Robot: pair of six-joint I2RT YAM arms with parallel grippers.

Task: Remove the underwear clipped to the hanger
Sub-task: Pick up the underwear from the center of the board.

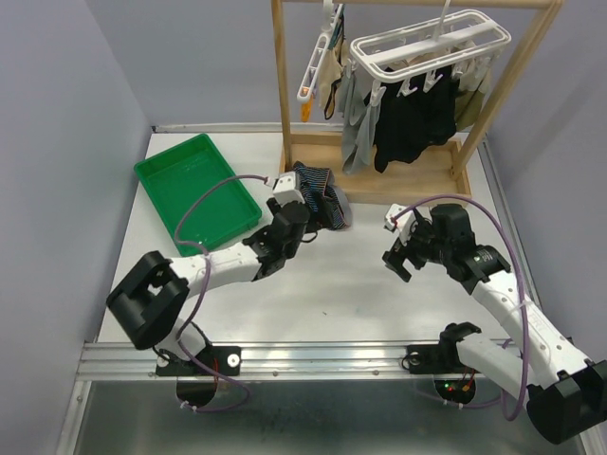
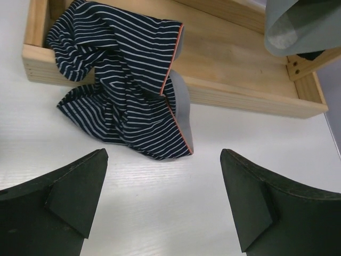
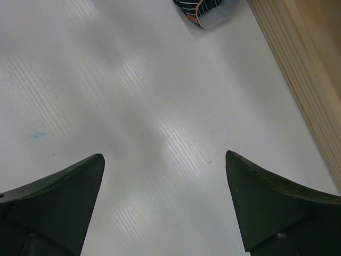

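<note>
Landmark: pale wooden rack [image 1: 379, 180] with a flat base. Navy pale-striped cloth underwear [image 2: 122, 90] is found off the clips, crumpled over the rack base's front-left edge, partly on the base and partly spilled onto the white surface [image 1: 332, 284] in front of it. Black cloth underwear [image 1: 413, 128], grey cloth underwear [image 1: 356, 133] and a tan piece [image 1: 469, 95] are seen hanging from the white plastic clip hanger [image 1: 427, 43] at the rack's top. All pieces are judged light, limp and non-fragile: no stiffness to push against, draping and bunching expected, low slip risk on cloth. Hanging pieces are best pinched high on the fabric close under a clip and drawn downward. A low grab would likely stretch the cloth and swing the hanger. The striped piece is best taken at a raised fold, not at the flat hem. Left fingers [image 2: 69, 192] are spread fully wide with nothing held, just in front of the striped piece. Right fingers [image 3: 58, 192] are equally wide and empty, over bare surface in front of the rack base. No brand, label or readable writing is found; only orange hem trim and a grey band are noted on the striped piece.
</note>
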